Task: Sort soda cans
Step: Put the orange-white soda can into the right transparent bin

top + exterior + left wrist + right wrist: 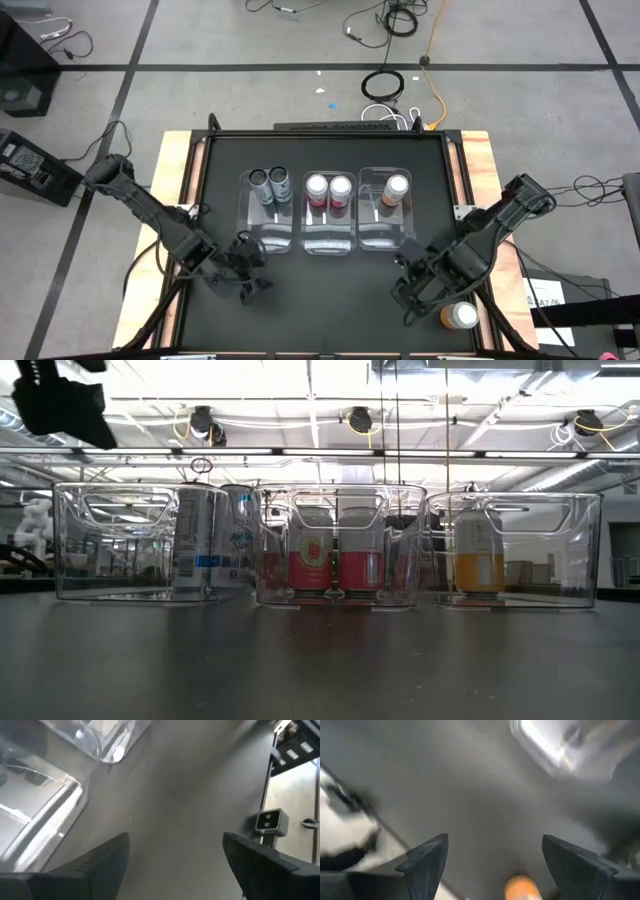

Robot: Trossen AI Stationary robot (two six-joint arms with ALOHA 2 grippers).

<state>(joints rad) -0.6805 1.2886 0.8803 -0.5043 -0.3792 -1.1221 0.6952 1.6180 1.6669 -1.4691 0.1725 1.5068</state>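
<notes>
Three clear bins stand in a row mid-table. Two white and blue cans [268, 185] stand in the left bin [262, 238], two pink cans [328, 189] in the middle bin [328, 243], and one orange can [396, 190] in the right bin [372, 236]. A second orange can [459, 316] stands upright near the table's near right corner. My right gripper [408, 290] hovers open just left of that can, pointing steeply down; the can's top [522, 889] shows low between the fingers. My left gripper [248, 278] is open and empty in front of the left bin.
Bare black tabletop [330, 300] lies between the two grippers, in front of the bins. Wooden borders [170, 200] run along the table's left and right sides. Cables lie on the floor beyond the far edge.
</notes>
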